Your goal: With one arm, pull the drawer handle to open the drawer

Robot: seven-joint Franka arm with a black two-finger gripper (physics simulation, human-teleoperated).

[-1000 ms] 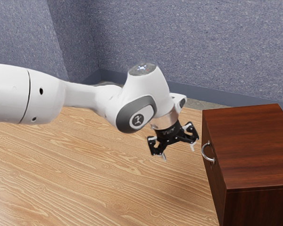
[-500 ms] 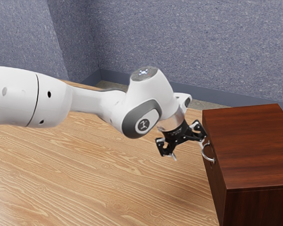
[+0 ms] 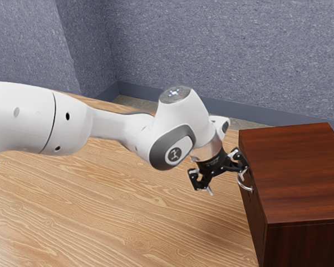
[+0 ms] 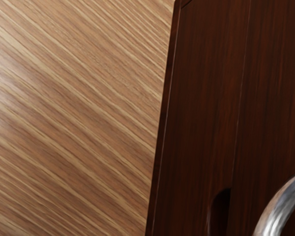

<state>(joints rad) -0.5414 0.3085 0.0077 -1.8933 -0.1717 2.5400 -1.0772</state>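
Item 1, drawer cabinet (image 3: 295, 167): dark red-brown wooden box standing on the table; taken as the landmark for all entries below. Its front face turns toward the arm, and in the exterior view that face lies flush with the box's body. The wrist view gives the same front (image 4: 206, 123) at close range, with a vertical seam running down it

Item 2, drawer handle (image 3: 245, 181): curved silver metal loop fixed high on the cabinet's front face, standing out from the wood toward the arm. In the wrist view, part of its bright curve (image 4: 280, 206) shows against the cabinet front, with a dark shadow on the wood just beside it

Item 3, gripper (image 3: 226, 178): black, two fingers, directly in front of the cabinet's front face at handle height. Fingers spread apart; one reaches the upper end of the handle, the other hangs lower, away from the cabinet. Whether the near finger touches the metal cannot be told; the handle is not pinched from two sides

Item 4, arm (image 3: 100, 125): white, reaching toward the cabinet's front

Item 5, table (image 3: 100, 211): light wood-grain top, spreading out from the cabinet's front (image 4: 73, 123)

Item 6, wall (image 3: 211, 44): grey, textured, behind the cabinet
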